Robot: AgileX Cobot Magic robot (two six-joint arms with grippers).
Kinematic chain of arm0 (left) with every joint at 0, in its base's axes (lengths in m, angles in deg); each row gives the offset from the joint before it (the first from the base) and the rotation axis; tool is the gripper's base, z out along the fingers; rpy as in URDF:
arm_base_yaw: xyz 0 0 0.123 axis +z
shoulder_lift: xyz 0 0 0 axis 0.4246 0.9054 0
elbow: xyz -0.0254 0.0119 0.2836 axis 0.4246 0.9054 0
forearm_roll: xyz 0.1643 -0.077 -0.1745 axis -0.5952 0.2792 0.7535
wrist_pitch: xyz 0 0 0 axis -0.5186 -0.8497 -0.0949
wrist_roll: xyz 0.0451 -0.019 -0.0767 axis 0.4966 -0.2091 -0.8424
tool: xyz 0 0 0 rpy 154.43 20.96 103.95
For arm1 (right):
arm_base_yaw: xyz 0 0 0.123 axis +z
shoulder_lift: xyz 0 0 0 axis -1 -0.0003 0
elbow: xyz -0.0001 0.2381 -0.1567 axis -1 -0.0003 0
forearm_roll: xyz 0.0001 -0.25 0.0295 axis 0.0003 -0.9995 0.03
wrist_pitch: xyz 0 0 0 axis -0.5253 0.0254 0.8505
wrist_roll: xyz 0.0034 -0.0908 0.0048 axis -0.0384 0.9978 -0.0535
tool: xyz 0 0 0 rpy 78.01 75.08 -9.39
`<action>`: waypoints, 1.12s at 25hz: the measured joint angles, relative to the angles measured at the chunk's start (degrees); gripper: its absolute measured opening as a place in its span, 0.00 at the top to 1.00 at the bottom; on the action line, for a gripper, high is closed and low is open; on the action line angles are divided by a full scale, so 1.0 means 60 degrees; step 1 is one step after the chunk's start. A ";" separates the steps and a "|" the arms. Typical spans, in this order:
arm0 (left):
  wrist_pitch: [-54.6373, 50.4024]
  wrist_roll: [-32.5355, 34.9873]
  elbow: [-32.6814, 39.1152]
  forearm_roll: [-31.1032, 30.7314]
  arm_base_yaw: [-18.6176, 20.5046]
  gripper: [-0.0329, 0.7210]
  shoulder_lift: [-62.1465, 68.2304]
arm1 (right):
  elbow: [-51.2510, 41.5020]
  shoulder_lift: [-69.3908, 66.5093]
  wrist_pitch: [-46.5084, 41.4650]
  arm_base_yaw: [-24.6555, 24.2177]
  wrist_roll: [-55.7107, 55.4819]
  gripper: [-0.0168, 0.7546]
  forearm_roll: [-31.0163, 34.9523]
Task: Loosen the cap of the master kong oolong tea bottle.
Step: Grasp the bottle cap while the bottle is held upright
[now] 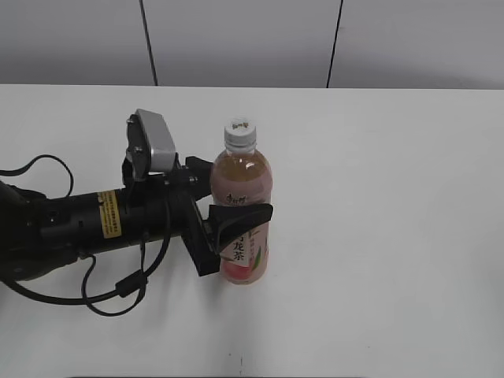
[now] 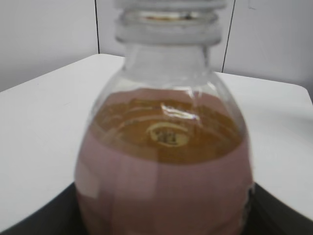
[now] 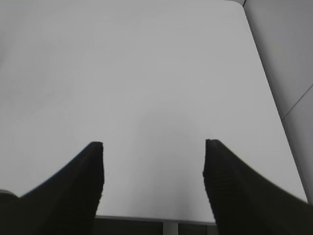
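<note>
Left wrist view: the master kong oolong tea bottle fills the frame out of focus, the cap cropped by the top edge, base and label below the bottom edge; only dark slivers of the left gripper show in the lower corners. Exterior view: the near jaw covers part of the label, cap logo too small to read, left arm cut by the frame edge. Right wrist view: right gripper finger bases run off the bottom edge.

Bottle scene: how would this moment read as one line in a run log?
left tool: shut on bottle | right tool: open, over bare table | cap: on, untouched
</note>
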 joint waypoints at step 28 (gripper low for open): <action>0.0012 0.0067 -0.0009 -0.0299 0.0000 0.38 0.0000 | 0.8988 -1.4377 0.0150 0.2201 0.4755 0.50 0.4221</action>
